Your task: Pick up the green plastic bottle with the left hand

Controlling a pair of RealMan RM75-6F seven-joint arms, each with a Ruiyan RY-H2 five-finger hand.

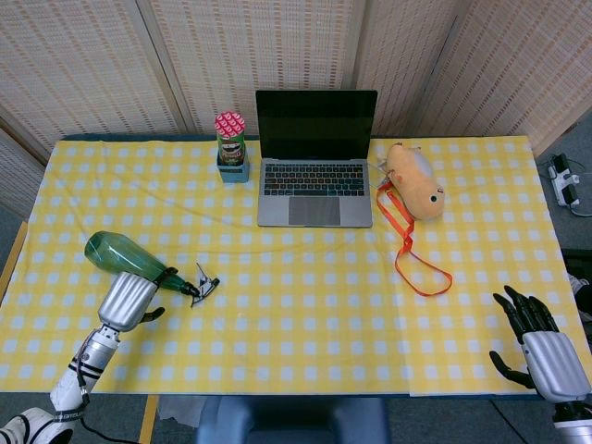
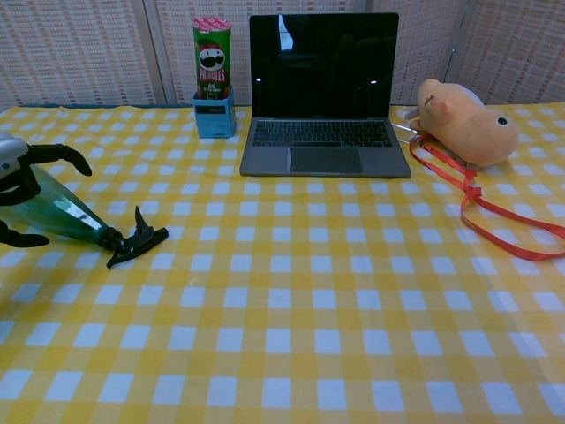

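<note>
The green plastic bottle (image 1: 118, 254) lies on its side at the table's left, its black spray head (image 1: 202, 283) pointing right; the chest view shows it too (image 2: 55, 212). My left hand (image 1: 129, 298) hovers at the bottle's near side, fingers curved around its narrow part (image 2: 18, 177) without a firm grip that I can see. It holds nothing. My right hand (image 1: 536, 338) stays at the table's front right corner, fingers spread and empty; the chest view does not show it.
A laptop (image 1: 314, 157) stands open at the back middle, with a Pringles can (image 1: 230, 139) in a blue holder to its left. A plush toy (image 1: 413, 179) with an orange strap (image 1: 407, 242) lies to the right.
</note>
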